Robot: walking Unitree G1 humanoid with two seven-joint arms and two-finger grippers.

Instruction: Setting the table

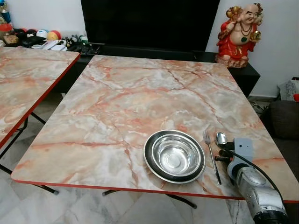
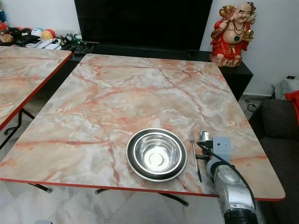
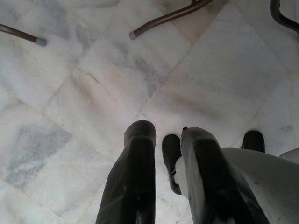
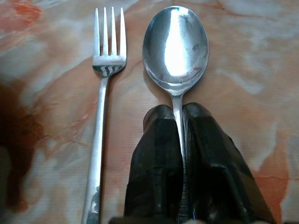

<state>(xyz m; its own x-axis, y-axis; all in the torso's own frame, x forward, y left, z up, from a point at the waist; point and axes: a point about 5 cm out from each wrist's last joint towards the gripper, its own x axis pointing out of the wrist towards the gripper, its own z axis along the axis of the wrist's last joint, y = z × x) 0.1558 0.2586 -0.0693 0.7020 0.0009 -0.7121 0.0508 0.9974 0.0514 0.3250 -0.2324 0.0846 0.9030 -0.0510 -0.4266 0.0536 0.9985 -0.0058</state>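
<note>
A steel bowl (image 1: 174, 155) sits on a dark plate (image 1: 148, 161) near the marble table's (image 1: 126, 102) front edge. A fork (image 1: 211, 156) lies just to its right, tines pointing away. Beside the fork lies a spoon (image 4: 175, 44), bowl end away from me. My right gripper (image 4: 178, 122) is shut on the spoon's handle, low at the tabletop; the same gripper (image 1: 223, 152) appears at the table's front right. My left gripper (image 3: 167, 140) hangs over the white floor tiles, fingers a small gap apart, holding nothing.
A second marble table (image 1: 23, 84) stands to the left with a gap between. A dark TV cabinet (image 1: 149, 51) with a red figurine (image 1: 239, 35) lines the far wall. A dark sofa (image 1: 285, 119) is at the right. Table legs (image 3: 163, 17) cross the floor.
</note>
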